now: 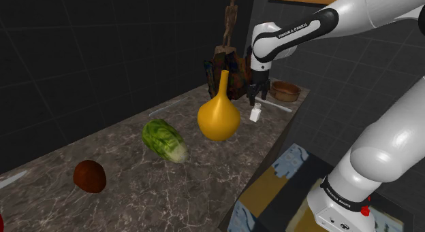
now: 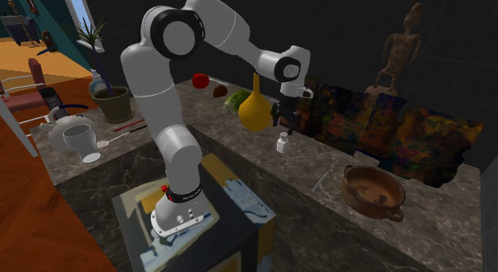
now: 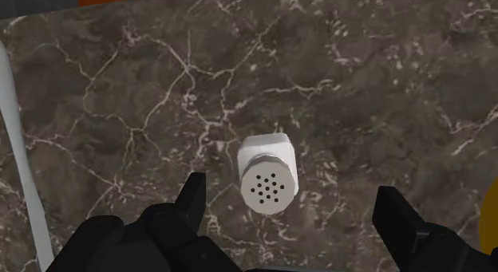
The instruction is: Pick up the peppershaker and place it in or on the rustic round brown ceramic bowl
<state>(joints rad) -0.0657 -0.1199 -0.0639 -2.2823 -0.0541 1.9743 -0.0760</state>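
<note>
1. Dark veined marble counter (image 1: pixel 122 190): runs from the lower left of the shoulder view up toward its upper right. In the second exterior view (image 2: pixel 319 163) it crosses the middle of the frame.
2. White arm (image 1: pixel 381 149): rises from the lower right of the shoulder view and bends across the top to centre right. In the second exterior view (image 2: pixel 171 95) it stands left of centre and reaches right.
3. Stand (image 2: pixel 239 214): a box at lower centre of the second exterior view, under the arm's base.
4. Yellow long-necked vase (image 1: pixel 218 116): upright at centre of the shoulder view, near the peppershaker, on its left in that frame.
5. Brown bowl (image 1: pixel 285 88): upper right of centre in the shoulder view, and lower right in the second exterior view (image 2: pixel 367 200). It sits apart from the shaker.
6. Green leafy head (image 1: pixel 164 139): lying left of the vase.
7. Dark brown round lump (image 1: pixel 89 176): lower left of the shoulder view.
8. Gripper (image 3: pixel 293 197): fingers spread wide, pointing down, clasping nothing. It hangs just above the shaker (image 1: pixel 256 98).
9. White peppershaker (image 3: pixel 268 173): upright on the counter with its holed top facing the wrist camera. It sits between the two fingers, nearer one, touching neither. It is right of centre in the shoulder view (image 1: pixel 255 114) and centre in the second exterior view (image 2: pixel 282 142).
</note>
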